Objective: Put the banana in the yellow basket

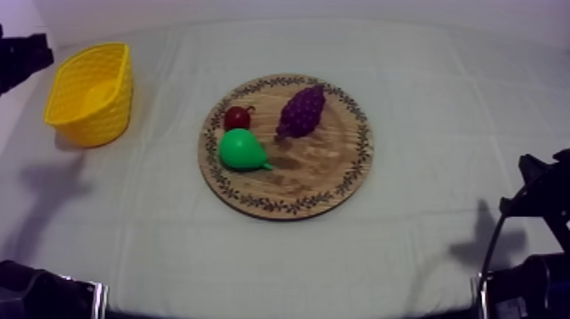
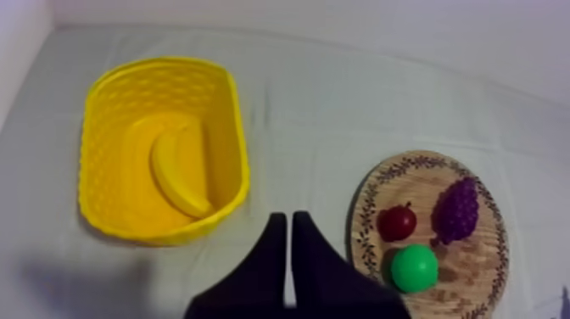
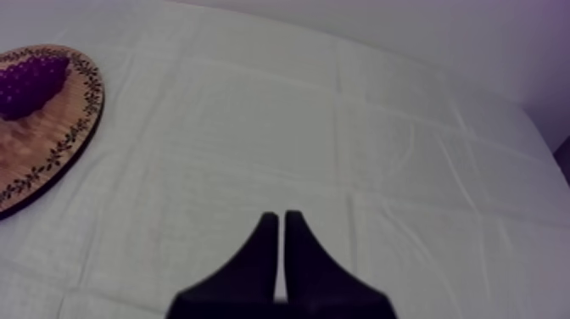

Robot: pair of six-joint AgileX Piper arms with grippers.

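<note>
- My right gripper (image 3: 278, 216) has its two black fingers pressed together into a narrow wedge with nothing between them. It hangs over bare cloth (image 3: 339, 127), well apart from the wooden board (image 3: 51, 144).
- My left gripper (image 2: 287, 217) is likewise closed on nothing, its fingers lying together high up by the yellow basket (image 2: 240, 144), away from the board.
- On the board, the top view shows a green pear (image 1: 242, 150), a small red fruit (image 1: 237, 116) just beside it, and a bunch of grapes (image 1: 303, 110). There is no banana among them.
- Farther off, the left wrist view shows the banana (image 2: 178, 170) lying on the basket's floor, curved along one wall and free of either gripper.
- Judgement: both the pick and the drop look finished, so the task appears complete. At most the arms have to settle at rest, and nothing on the board needs moving.
</note>
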